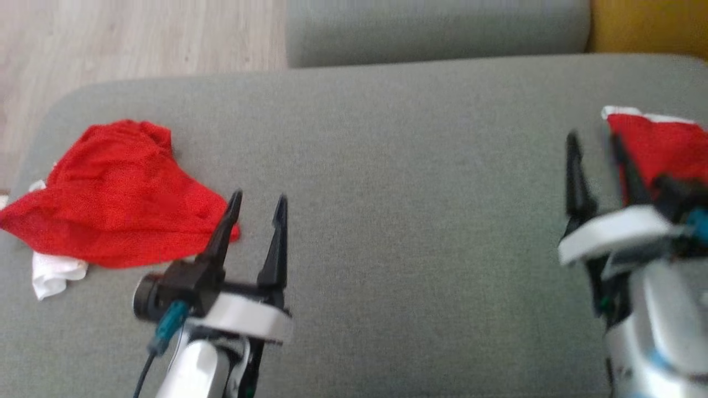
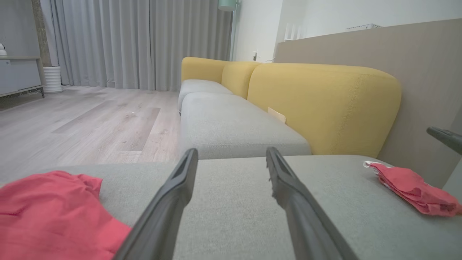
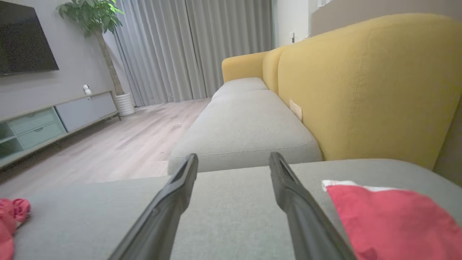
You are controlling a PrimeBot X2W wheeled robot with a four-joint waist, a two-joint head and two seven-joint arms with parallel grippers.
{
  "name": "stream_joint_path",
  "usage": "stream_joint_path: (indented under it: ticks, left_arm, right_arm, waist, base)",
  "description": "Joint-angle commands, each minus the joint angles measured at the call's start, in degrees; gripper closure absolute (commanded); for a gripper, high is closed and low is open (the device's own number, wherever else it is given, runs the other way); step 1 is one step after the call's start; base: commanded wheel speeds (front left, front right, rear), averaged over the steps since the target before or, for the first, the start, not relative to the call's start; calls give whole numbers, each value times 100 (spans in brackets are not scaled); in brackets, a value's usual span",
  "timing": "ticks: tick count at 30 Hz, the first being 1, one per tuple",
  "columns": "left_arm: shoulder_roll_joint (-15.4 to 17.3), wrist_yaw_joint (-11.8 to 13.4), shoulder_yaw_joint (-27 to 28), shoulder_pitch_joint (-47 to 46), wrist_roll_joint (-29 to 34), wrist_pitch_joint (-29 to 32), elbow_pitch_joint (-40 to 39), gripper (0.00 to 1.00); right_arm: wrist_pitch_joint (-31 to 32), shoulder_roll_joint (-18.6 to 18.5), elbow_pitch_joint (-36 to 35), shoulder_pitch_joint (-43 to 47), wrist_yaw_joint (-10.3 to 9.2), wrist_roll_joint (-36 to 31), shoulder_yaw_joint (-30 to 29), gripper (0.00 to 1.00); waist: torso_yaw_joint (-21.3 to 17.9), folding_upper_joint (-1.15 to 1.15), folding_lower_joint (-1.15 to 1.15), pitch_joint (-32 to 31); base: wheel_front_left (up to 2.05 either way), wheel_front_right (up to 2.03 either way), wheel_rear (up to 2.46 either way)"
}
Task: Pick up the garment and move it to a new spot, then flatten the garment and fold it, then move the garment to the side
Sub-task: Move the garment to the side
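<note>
Grey seat cushion (image 1: 415, 166) sits right under my left fingers (image 2: 180, 187) and my right fingers (image 3: 180, 187), and there's another grey seat (image 2: 234, 122) straight past the tips. Yellow backrests (image 2: 325, 104) run along to the right of them, with a beige panel (image 2: 361, 39) behind and a white wall (image 2: 256, 29) further on. Off to the left of the fingers it's pale wood-look floor (image 2: 90, 119). Way ahead, full-length grey curtains (image 2: 144, 43), drawn. Far left: dark TV (image 3: 25, 36) on a grey wall (image 3: 36, 86), low cabinet (image 3: 43, 122) under it, leafy plant (image 3: 90, 18) in a white ribbed pot (image 3: 124, 104). Light's soft and even.
</note>
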Motion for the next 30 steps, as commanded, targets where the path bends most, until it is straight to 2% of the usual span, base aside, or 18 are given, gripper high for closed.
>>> stream_joint_path:
  ticks: [1,8,14,30]
  left_arm:
    - [34,17,258,-68,55,-45,-148,0]
    - [34,-44,453,364,123,-45,-157,0]
    - [34,-18,575,645,77,-45,-167,0]
    - [34,1,601,953,-36,-45,-219,0]
  right_arm:
    - [-126,46,-260,-48,-5,16,152,0]
    - [-767,272,-486,958,-5,-164,613,0]
    - [-982,303,-690,1570,-5,117,722,0]
    - [-1033,305,-1132,2043,-5,247,656,0]
  waist:
    - [-12,0,0,-193]
    - [-33,0,0,-466]
    - [-59,0,0,-622]
    - [-109,0,0,-736]
  base:
    - [0,0,0]
    - [0,0,0]
    - [0,0,0]
    - [0,0,0]
